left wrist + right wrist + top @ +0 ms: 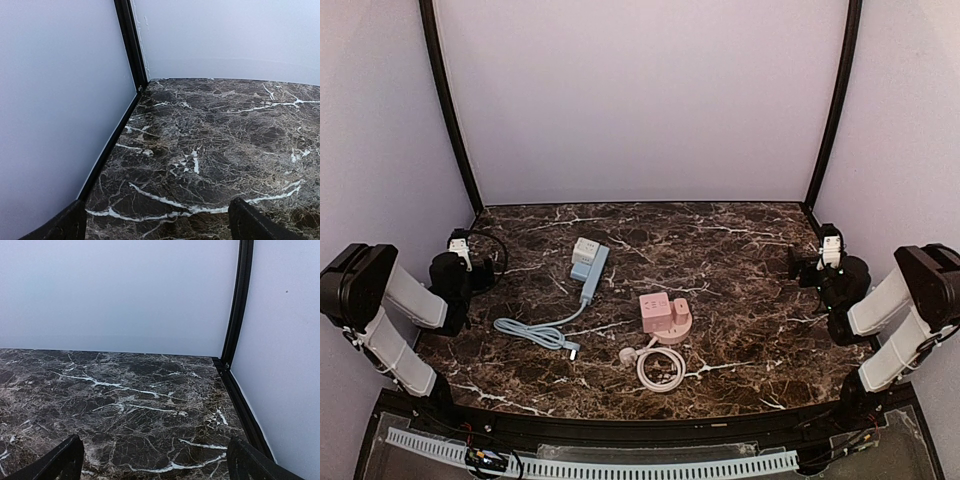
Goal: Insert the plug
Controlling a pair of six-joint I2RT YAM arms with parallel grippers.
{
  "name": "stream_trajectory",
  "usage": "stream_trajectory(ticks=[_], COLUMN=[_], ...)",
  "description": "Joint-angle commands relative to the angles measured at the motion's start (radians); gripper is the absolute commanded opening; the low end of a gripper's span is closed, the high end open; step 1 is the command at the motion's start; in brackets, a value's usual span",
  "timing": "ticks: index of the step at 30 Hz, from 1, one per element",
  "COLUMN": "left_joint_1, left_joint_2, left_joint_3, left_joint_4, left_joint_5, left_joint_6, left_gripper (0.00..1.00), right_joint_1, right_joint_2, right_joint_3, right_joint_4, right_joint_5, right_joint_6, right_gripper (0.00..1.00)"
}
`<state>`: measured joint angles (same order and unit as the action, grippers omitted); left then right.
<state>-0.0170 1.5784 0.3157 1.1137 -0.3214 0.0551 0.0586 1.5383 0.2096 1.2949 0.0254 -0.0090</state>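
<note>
Left arm: folded at the left edge of the bench [740,250]. Left claw [157,204] released, its two dark fingers [62,226] set wide apart at the bottom corners of the wrist view. Nothing between them but bare marble. It faces the rear left corner, where a black frame post [131,42] meets the pale wall.

Left of centre: blue power strip [592,272] flat on the bench, long axis running near-to-far with a slight slant. A white adapter cube [584,249] sits on its far end. A blue cord [532,331] leaves the near end, bends left, loops back and ends in a plug [574,350] lying loose on the marble, seated in nothing.

Centre: pink socket block [661,311] on a round pink base, just right of the blue cord's plug and apart from it. White cord [661,368] coiled on the near side of the block. White plug [628,354] lies at the coil's left, on the bench, unplugged. It is between the blue cord's plug and the coil. Neither plug is touched by a claw; both arms are well apart from them.

Right arm: folded at the right edge. Right claw [155,440] released, fingers spread wide over bare marble, facing the rear right corner.
</note>
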Motion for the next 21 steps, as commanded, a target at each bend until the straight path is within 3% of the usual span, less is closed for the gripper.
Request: stream_trajectory(ticks=[1,21], left_joint_1=[0.003,0.003], left_joint_2=[-0.006,-0.006], left_joint_3=[0.008,0.008], left_joint_4=[0.014,0.014], left_joint_5=[0.006,0.006], left_joint_6=[-0.008,-0.008], left_gripper=[0.99,0.99], right_joint_1=[-0.002,-0.005], right_joint_2=[0.005,0.006], right_joint_3=[0.005,0.017], right_joint_4=[0.040,0.016], right_joint_5=[-0.009,-0.021], right_joint_6=[0.006,0.000], right_gripper=[0.99,0.99])
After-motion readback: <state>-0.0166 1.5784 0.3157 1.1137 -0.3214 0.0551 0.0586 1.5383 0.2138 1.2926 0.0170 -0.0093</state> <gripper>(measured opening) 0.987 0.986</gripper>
